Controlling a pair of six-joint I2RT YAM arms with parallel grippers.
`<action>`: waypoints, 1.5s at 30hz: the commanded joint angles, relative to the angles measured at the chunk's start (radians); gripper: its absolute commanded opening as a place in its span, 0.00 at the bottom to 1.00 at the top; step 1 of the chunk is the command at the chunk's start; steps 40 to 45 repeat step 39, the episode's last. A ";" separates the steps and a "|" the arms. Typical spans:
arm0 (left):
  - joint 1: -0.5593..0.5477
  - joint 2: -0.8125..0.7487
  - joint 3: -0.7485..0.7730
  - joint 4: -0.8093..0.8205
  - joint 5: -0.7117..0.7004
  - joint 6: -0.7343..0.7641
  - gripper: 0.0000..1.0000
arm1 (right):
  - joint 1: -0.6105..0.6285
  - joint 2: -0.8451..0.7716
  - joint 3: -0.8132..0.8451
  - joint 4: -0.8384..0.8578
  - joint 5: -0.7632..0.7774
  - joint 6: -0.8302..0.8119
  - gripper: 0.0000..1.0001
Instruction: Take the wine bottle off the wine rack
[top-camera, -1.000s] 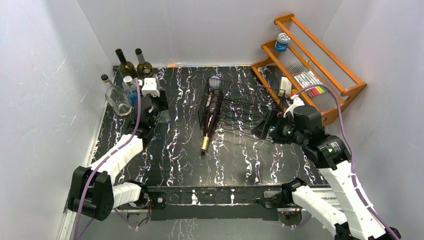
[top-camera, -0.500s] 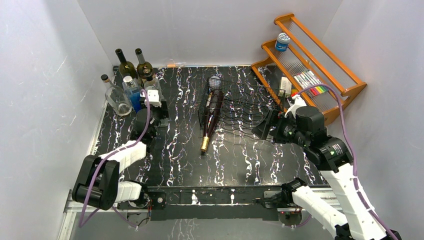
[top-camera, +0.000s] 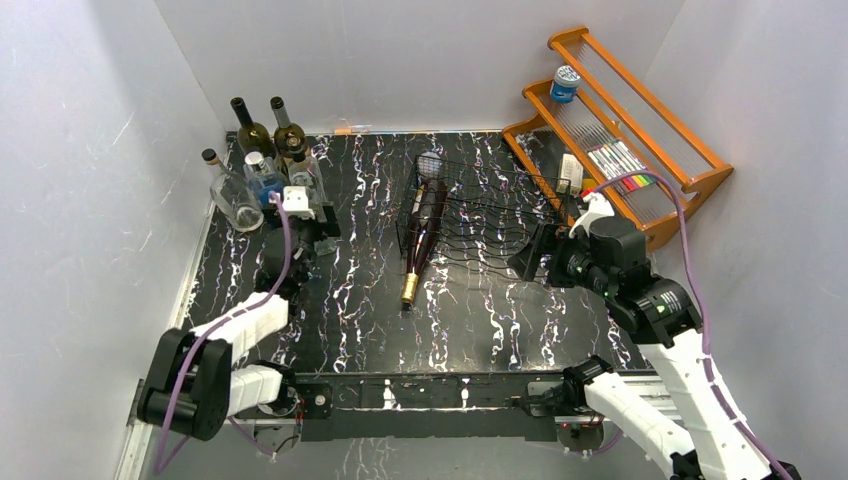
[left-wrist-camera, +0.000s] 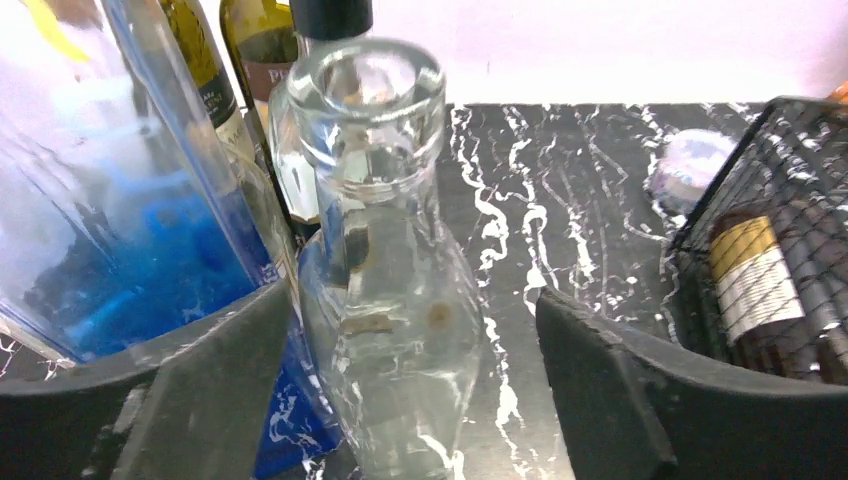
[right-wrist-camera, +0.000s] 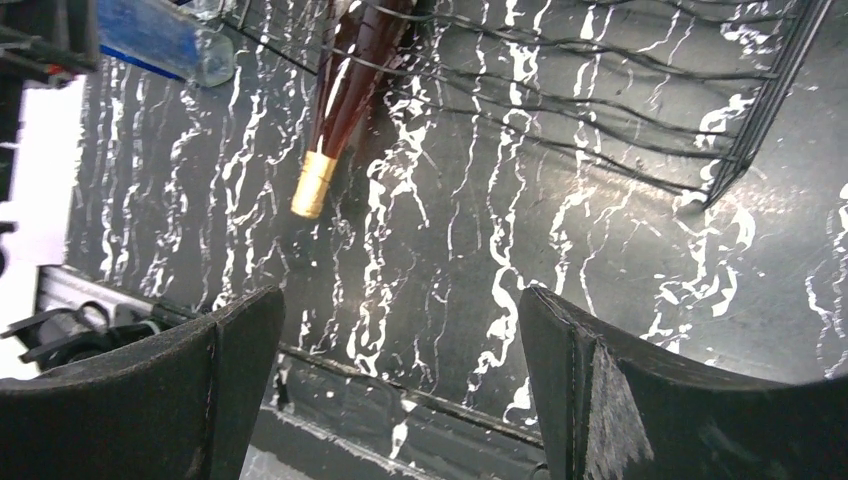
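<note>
The wine bottle (top-camera: 421, 232), dark brown with a gold cap, lies in the left cradle of the black wire wine rack (top-camera: 485, 225), neck pointing to the near edge. The right wrist view shows the wine bottle (right-wrist-camera: 345, 90) and the wine rack (right-wrist-camera: 600, 90) from above. My right gripper (top-camera: 528, 262) hovers open and holds nothing by the rack's near right corner, in its own view right gripper (right-wrist-camera: 400, 390). My left gripper (left-wrist-camera: 415, 300) stands open around a clear glass bottle (left-wrist-camera: 390, 280) at the back left, with a gap at the right finger. At the right of that view are the wine bottle (left-wrist-camera: 760, 290) and the rack (left-wrist-camera: 810, 130).
Several bottles cluster at the back left: two green ones (top-camera: 252, 125), a blue one (top-camera: 262, 180) and a clear flask (top-camera: 235, 200). An orange wooden shelf (top-camera: 640, 130) with small items stands at the back right. A round white lid (left-wrist-camera: 690, 165) lies by the rack's far end.
My left wrist has drawn back toward the near side and its jaws have widened off the clear bottle, which stays standing. The right arm has barely moved.
</note>
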 joint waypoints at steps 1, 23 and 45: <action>0.003 -0.146 0.022 -0.076 0.036 -0.056 0.98 | 0.000 0.044 0.033 0.107 0.074 -0.082 0.98; 0.002 -0.269 1.071 -1.133 0.169 -0.172 0.98 | -0.001 0.294 0.595 0.208 0.535 -0.371 0.98; 0.003 -0.334 1.074 -1.184 0.157 -0.192 0.98 | -0.001 0.192 0.622 0.234 0.528 -0.378 0.98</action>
